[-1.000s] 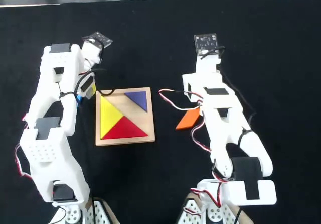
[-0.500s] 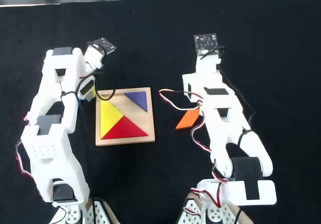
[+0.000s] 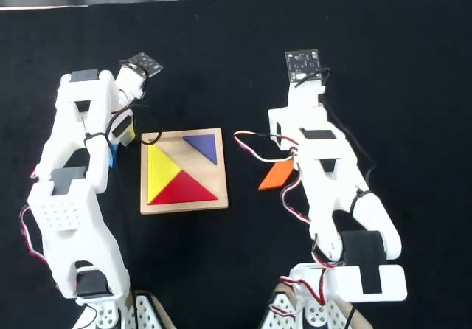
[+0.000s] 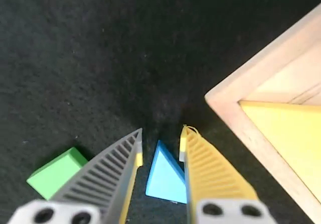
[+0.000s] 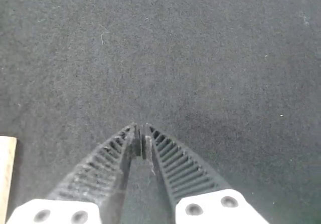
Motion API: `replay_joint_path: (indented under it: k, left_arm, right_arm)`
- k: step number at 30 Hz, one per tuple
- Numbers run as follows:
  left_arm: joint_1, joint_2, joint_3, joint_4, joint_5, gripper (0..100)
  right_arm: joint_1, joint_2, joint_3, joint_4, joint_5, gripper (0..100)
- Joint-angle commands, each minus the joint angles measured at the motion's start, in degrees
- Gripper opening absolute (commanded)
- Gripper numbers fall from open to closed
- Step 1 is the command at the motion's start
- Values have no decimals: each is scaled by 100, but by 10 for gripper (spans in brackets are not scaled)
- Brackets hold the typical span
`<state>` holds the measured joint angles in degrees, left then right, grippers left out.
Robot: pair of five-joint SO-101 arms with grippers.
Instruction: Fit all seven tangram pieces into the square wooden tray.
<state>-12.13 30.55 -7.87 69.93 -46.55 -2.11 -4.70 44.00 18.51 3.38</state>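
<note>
The square wooden tray [image 3: 220, 168] lies between the two arms and holds a yellow triangle [image 3: 161, 170], a red triangle [image 3: 184, 189] and a purple triangle [image 3: 203, 147]. My left gripper [image 4: 162, 131] is open just off the tray's corner [image 4: 226, 94], low over the black cloth. Its fingers straddle a small blue triangle [image 4: 165, 177] lying flat. A green piece [image 4: 54, 173] lies beside the grey finger. An orange piece [image 3: 276, 175] rests on the cloth against the right arm. Over bare cloth, my right gripper [image 5: 140, 135] is shut and holds nothing.
Black cloth covers the whole table. A band across the tray from the far left to the right side [image 3: 209, 170] is bare wood. A strip of the tray's edge [image 5: 6, 176] shows in the right wrist view. A red and white cable [image 3: 254, 146] loops from the right arm toward the tray.
The left arm has shifted a little to the left, away from the tray's corner. The right arm, the tray and the orange piece have not moved.
</note>
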Motion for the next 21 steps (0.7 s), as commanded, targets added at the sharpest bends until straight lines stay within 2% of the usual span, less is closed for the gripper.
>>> replay_joint_path:
  k: [1,4,9,16,19,21]
  left_arm:
    - [-251,-62,-268,-62,-44,134]
    - [-453,-62,-268,-62,-53,134]
    - [-778,-62,-251,-62,-527,134]
    - [-1209,-114,-215,0,-571,134]
    - [-1323,-123,-268,360,-589,134]
    - [-1323,-132,-242,668,-862,134]
  right_arm:
    - [-62,-22,-259,-132,62,25]
    - [-62,-22,-259,-132,62,25]
    - [-62,-22,-259,-132,62,25]
    - [-70,-22,-259,-132,62,25]
    - [-70,-13,-259,-132,62,25]
    - [-70,-13,-259,-132,62,25]
